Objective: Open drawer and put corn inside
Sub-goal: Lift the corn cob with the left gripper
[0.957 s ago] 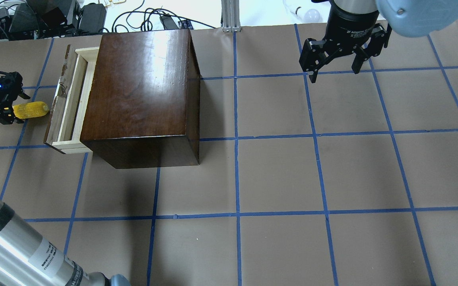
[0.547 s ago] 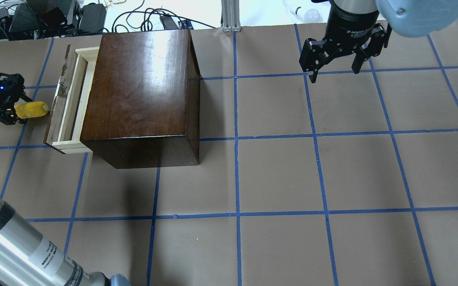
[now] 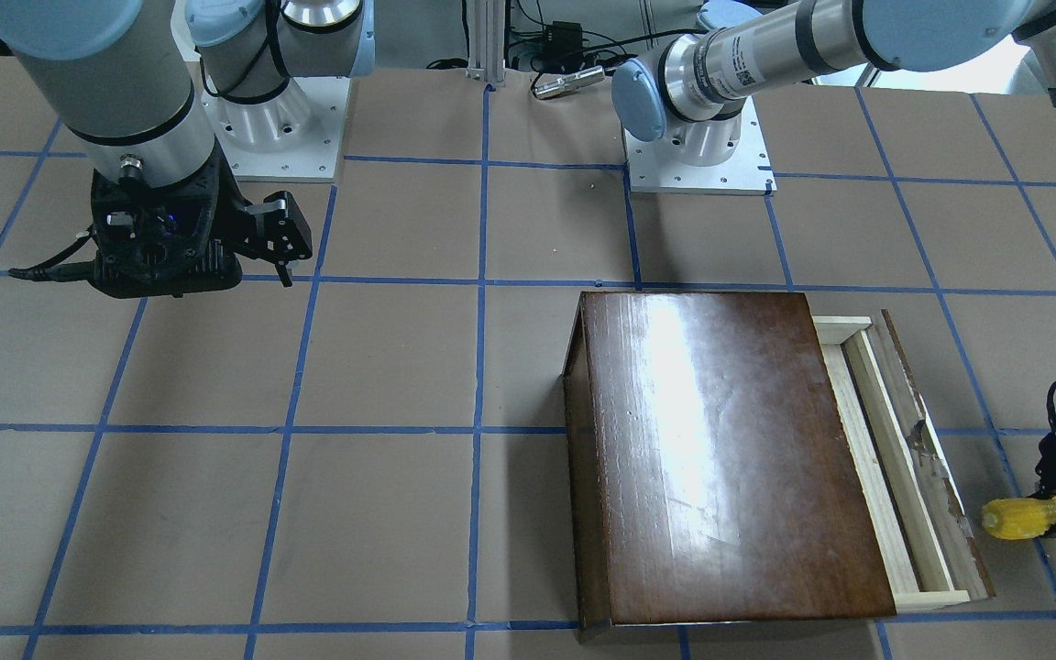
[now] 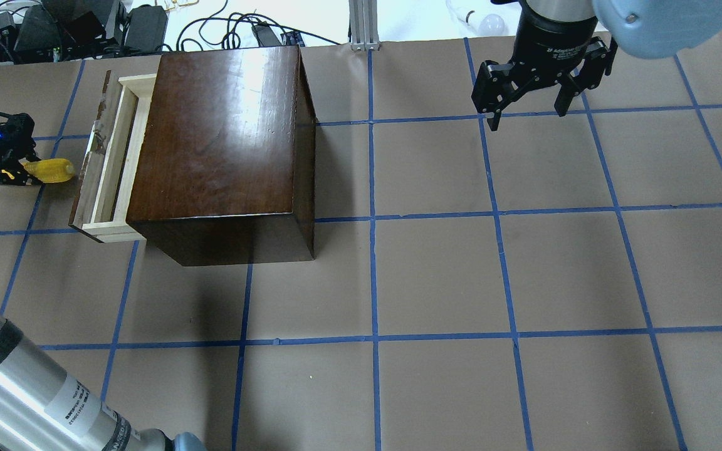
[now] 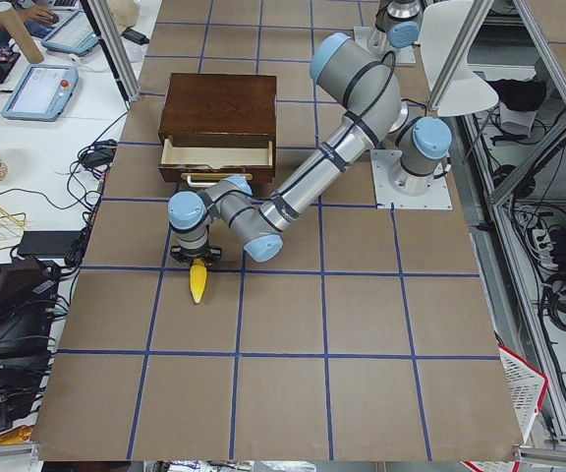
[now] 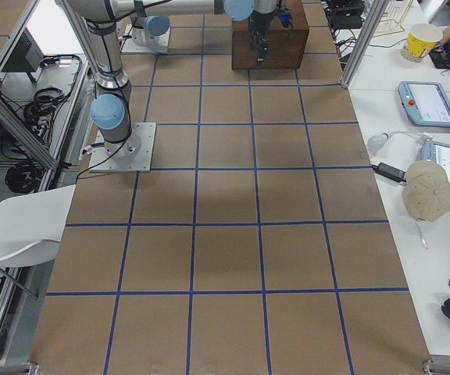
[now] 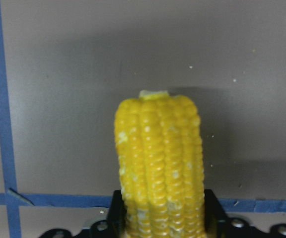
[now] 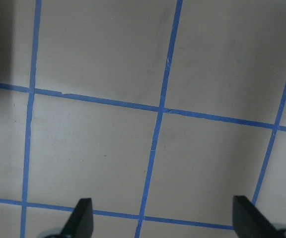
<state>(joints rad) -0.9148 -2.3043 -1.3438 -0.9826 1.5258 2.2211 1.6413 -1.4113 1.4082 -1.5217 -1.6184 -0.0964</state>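
Note:
The yellow corn (image 4: 52,170) is gripped around its middle by my left gripper (image 4: 16,172), just left of the drawer's dark front panel. The corn also shows in the front view (image 3: 1023,519), the left side view (image 5: 197,283) and the left wrist view (image 7: 160,163). The pale wood drawer (image 4: 112,166) is pulled out of the glossy dark-brown box (image 4: 223,134) and looks empty. It also shows in the front view (image 3: 895,458). My right gripper (image 4: 527,109) is open and empty, far right at the back of the table.
The brown table has a blue tape grid (image 4: 373,216). Cables and boxes (image 4: 54,28) lie beyond the back edge. An aluminium post (image 4: 361,25) stands at the back centre.
My left gripper has started closing on the corn. The drawer, the box and the right arm have not moved.

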